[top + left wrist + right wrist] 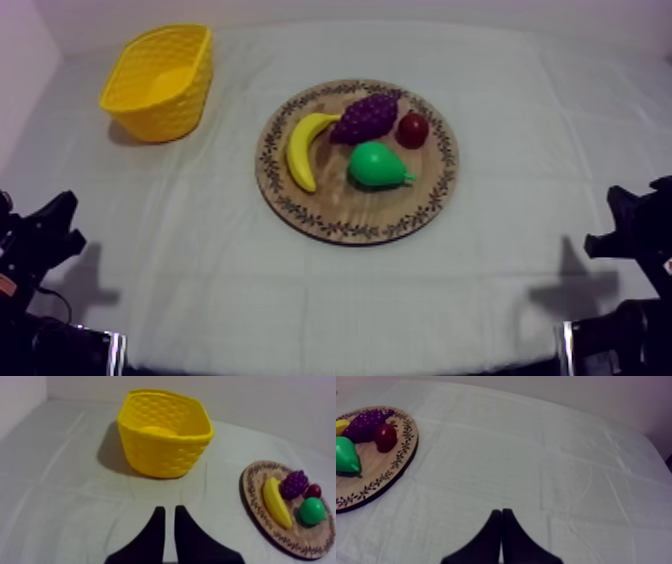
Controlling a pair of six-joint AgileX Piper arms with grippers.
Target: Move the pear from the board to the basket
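right pincer (501, 511) closed, pear (376, 165) on its side, stem pointing right

I was working in what looked like a robotics lab: a table (330, 300) draped in plain grey-white cloth against bare pale walls (400, 10), my left arm (35, 250) and right arm (635, 235) at its sides, toy fruit (375, 165) and a yellow basket (160, 80) on it.

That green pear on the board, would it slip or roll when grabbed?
The pear looks smooth and glossy, so it may slip in a loose grip. Rounded and lying on its side on the wooden board, it could roll if nudged. As a toy, probably light.
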